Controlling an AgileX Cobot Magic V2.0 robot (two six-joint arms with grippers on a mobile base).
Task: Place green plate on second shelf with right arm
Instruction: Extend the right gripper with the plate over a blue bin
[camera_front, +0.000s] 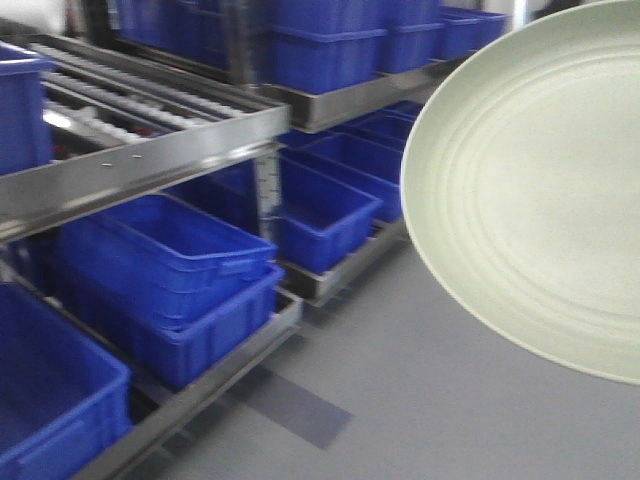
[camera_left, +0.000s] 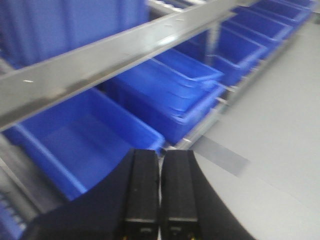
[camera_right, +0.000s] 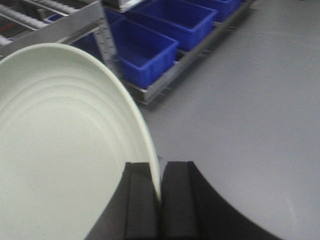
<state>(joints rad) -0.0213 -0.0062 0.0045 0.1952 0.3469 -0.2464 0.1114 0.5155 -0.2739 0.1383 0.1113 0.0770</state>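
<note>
The green plate is a large pale sage round dish with faint rings inside. It hangs in the air at the right of the front view, tilted with its face toward the camera. In the right wrist view the green plate fills the left side, and my right gripper is shut on its rim. My left gripper is shut with nothing between its fingers, hovering by the rack. The steel rail of the second shelf runs across the left.
Blue bins sit on the rack's bottom level, with more blue bins on the upper level. A steel upright post stands between bays. Grey floor spreads to the right of the rack. Rollers line the shelf.
</note>
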